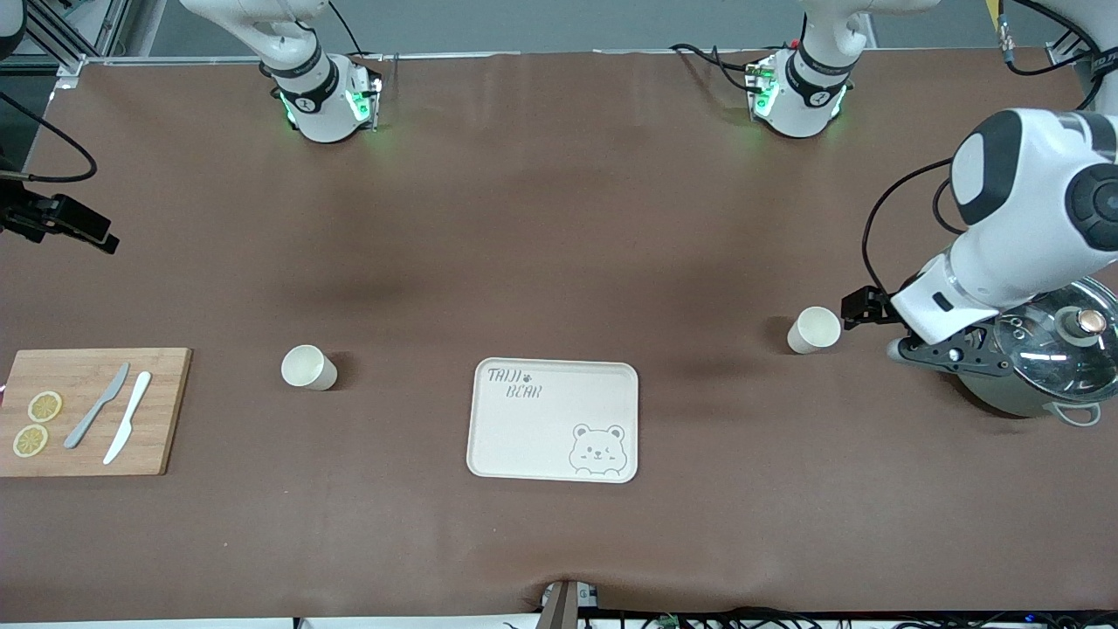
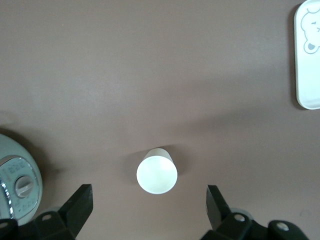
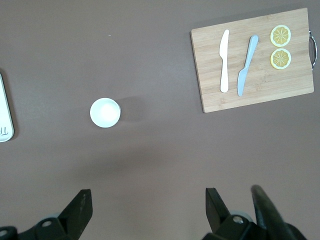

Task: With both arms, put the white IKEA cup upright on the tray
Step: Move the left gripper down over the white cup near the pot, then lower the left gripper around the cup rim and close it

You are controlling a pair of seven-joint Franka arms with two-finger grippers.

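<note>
Beside pot [image 1: 1044, 362], left pincer [image 1: 860, 307] spread by cup [image 1: 813, 330]; right pincer at frame's edge

two cups [image 1: 308, 367], one tray [image 1: 554, 420], two knives [image 1: 97, 405]

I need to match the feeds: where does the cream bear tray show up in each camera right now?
Front view: the tray lies flat mid-table, between the two white cups, nearer the front camera than both.
Left wrist view: only its bear-face corner shows at the picture's edge.
Right wrist view: a sliver with lettering shows at the edge.
Shared landmark: the tray itself, the only thing in all three views.
</note>
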